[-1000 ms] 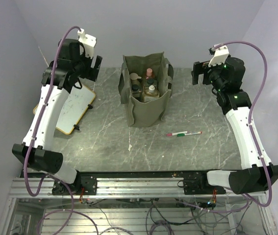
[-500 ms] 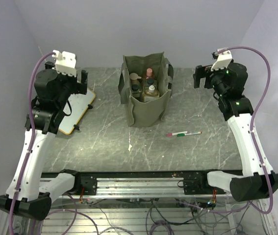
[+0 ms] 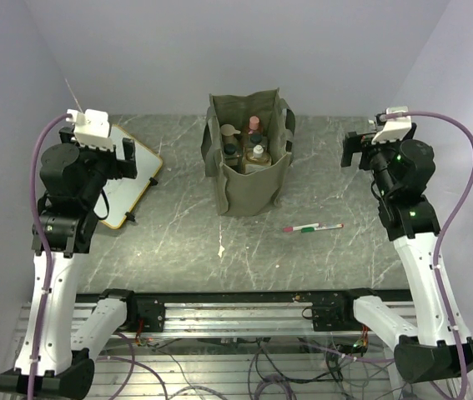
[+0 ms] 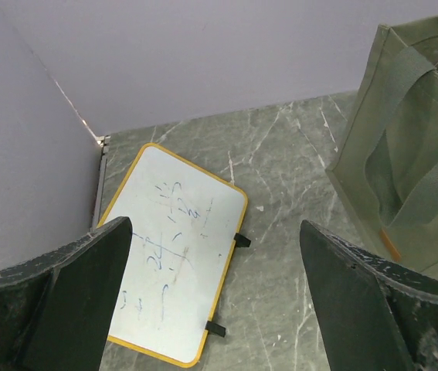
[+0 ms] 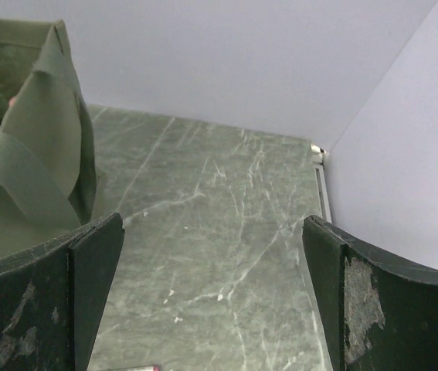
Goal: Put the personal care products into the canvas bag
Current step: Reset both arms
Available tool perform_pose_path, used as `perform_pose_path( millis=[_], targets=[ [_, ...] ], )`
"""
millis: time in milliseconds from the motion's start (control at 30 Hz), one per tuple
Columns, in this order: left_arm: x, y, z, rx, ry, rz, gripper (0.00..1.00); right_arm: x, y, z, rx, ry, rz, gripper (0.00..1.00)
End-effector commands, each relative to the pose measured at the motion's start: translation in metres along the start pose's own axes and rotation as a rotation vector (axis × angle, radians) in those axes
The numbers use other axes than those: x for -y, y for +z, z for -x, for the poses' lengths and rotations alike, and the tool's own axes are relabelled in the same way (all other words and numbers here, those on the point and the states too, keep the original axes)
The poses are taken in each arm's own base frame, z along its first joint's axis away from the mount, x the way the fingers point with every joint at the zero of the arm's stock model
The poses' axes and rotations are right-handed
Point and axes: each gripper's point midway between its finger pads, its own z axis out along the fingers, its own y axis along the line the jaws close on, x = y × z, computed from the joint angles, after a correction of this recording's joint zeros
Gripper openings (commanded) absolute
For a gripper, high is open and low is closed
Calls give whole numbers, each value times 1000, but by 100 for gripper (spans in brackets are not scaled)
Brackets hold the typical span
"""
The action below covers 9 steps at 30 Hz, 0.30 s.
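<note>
Over the last second I drew both arms back from the bag point(image 3: 249, 179) and out toward my own sides. My left jaws, which had been a little nearer the bag, hung above the whiteboard point(image 3: 132, 179). My right jaws had retreated from the bag's right side to the far right of the tabletop point(image 3: 336, 192). Both pairs stood released and spread wide. In each wrist view there was only bare tabletop, or the whiteboard point(image 4: 176, 251), between the fingers, so I was grasping nothing.

The bag itself had not shifted. It stood upright in the middle of the tabletop toward the back, mouth open, with the bottles point(image 3: 257, 154) and a dark-lidded jar point(image 3: 230, 150) standing inside it. They were packed close together, and I could not count every one from above. Outside the bag I saw only two pens point(image 3: 313, 227) lying to its right, the whiteboard well off to its left, and a small pale scrap point(image 3: 220, 248) in front.

With nothing else lying loose and both arms backed away empty, I judged the packing finished, or nearly so.
</note>
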Motion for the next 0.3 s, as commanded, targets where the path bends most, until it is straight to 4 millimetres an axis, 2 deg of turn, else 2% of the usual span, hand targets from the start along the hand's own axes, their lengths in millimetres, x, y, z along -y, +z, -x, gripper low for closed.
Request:
perform_pose_path(
  millis=[0, 267],
  targets=[
    [5, -5, 0, 23, -33, -44, 99, 10, 0, -3, 12, -20, -53, 100],
    [8, 3, -2, 37, -34, -57, 99, 10, 6, -7, -10, -12, -59, 100]
  ],
)
